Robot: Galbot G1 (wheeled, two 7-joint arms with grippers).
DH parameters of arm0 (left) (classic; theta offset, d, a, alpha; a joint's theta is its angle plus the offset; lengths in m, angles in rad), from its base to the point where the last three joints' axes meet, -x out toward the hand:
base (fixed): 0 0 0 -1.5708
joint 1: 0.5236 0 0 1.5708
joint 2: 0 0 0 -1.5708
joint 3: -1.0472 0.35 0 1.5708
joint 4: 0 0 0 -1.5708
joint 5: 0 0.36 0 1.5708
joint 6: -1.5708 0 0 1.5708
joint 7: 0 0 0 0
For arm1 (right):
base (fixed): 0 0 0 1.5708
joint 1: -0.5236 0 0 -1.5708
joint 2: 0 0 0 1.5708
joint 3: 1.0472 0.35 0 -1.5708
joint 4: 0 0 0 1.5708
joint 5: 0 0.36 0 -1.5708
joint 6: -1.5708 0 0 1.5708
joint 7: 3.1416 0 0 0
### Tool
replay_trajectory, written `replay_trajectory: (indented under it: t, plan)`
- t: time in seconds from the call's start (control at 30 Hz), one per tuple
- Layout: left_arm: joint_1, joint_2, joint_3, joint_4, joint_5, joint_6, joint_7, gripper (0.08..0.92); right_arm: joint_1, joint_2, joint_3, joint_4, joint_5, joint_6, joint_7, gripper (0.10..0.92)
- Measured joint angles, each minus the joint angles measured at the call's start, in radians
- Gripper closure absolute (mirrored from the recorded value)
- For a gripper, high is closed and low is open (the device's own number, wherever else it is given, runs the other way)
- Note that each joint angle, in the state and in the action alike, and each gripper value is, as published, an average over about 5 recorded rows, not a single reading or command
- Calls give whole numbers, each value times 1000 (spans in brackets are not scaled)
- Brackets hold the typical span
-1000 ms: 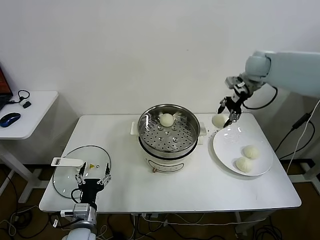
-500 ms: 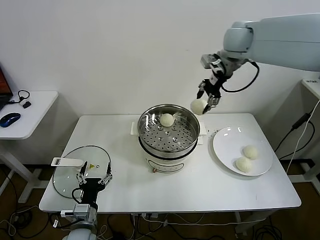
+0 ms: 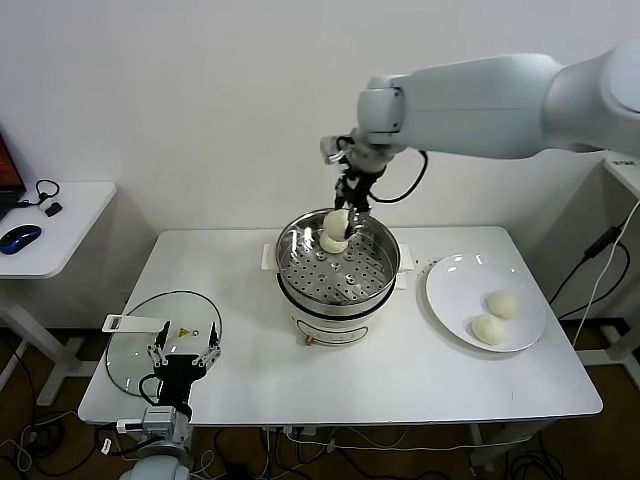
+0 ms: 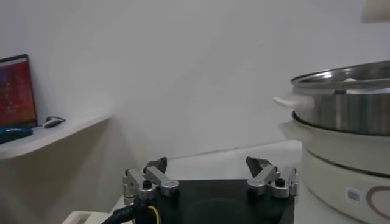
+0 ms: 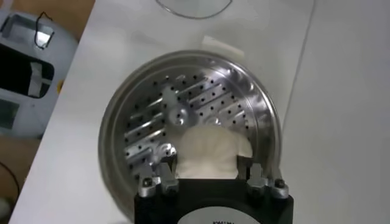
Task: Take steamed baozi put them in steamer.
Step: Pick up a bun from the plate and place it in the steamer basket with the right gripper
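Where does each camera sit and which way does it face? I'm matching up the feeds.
Head view: above the table, looking forward and down; right arm holds a baozi over the steamer, left pincer parked by the glass lid.
Left wrist view: low, looking level across the table; its open pincer shows.
Right wrist view: looking straight down; right pincer grips the baozi.
All three share the steamer.

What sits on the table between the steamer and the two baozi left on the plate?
Head view: only bare tabletop and empty plate surface separate the steamer from the two baozi.
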Motion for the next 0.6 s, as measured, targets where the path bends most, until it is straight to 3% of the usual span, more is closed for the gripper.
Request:
replay_trajectory:
  t: [0.6]
  plan:
    - [-10,0,-11,26,-1,-5,-3,177,-240,109,63,-192,-42,-36,26,381]
